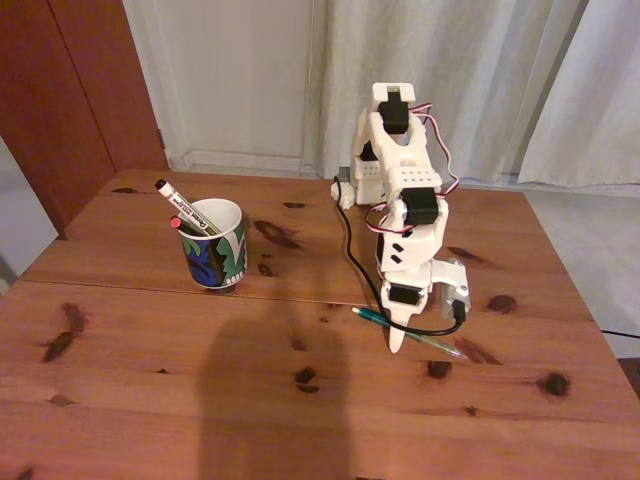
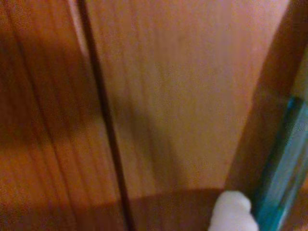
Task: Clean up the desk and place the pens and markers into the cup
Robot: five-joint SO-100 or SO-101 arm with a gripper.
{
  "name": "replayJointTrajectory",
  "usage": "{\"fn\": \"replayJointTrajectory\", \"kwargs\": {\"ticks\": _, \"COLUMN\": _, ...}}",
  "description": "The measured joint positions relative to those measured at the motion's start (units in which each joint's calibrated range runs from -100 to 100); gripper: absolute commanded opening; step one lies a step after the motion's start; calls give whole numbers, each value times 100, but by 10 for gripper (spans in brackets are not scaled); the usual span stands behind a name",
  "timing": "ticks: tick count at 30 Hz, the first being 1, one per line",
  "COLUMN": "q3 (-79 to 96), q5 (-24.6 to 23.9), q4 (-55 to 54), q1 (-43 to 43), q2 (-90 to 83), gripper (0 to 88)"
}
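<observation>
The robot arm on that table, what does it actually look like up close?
The arm is built of chunky white plastic shells joined by black boxy motors. Thin red, white and black wires loop near its top, and a black cable trails down beside it across the desk. Its gripper ends in a pointed white finger.

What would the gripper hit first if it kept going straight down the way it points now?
Most likely the teal pen lying on the desk: the gripper points down right at it, the tip almost on the wood. Depth is unclear, so it might meet the desk first.
</observation>
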Motion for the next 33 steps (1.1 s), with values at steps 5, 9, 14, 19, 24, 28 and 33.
{"fn": "replayJointTrajectory", "kwargs": {"ticks": 5, "q3": 0, "q5": 0, "q4": 0, "q1": 29, "q2": 0, "gripper": 10}}
{"fn": "replayJointTrajectory", "kwargs": {"ticks": 9, "q3": -8, "q5": 0, "q4": -8, "q1": 88, "q2": 0, "gripper": 8}}
{"fn": "replayJointTrajectory", "kwargs": {"ticks": 14, "q3": -8, "q5": 0, "q4": -8, "q1": 103, "q2": 0, "gripper": 8}}
{"fn": "replayJointTrajectory", "kwargs": {"ticks": 19, "q3": -8, "q5": 0, "q4": -41, "q1": 169, "q2": 0, "gripper": 8}}
{"fn": "replayJointTrajectory", "kwargs": {"ticks": 24, "q3": -119, "q5": -386, "q4": -398, "q1": 477, "q2": -161, "gripper": 8}}
{"fn": "replayJointTrajectory", "kwargs": {"ticks": 28, "q3": -110, "q5": -933, "q4": -722, "q1": 829, "q2": -729, "gripper": 8}}
{"fn": "replayJointTrajectory", "kwargs": {"ticks": 33, "q3": -110, "q5": -1441, "q4": -780, "q1": 1203, "q2": -1203, "gripper": 8}}
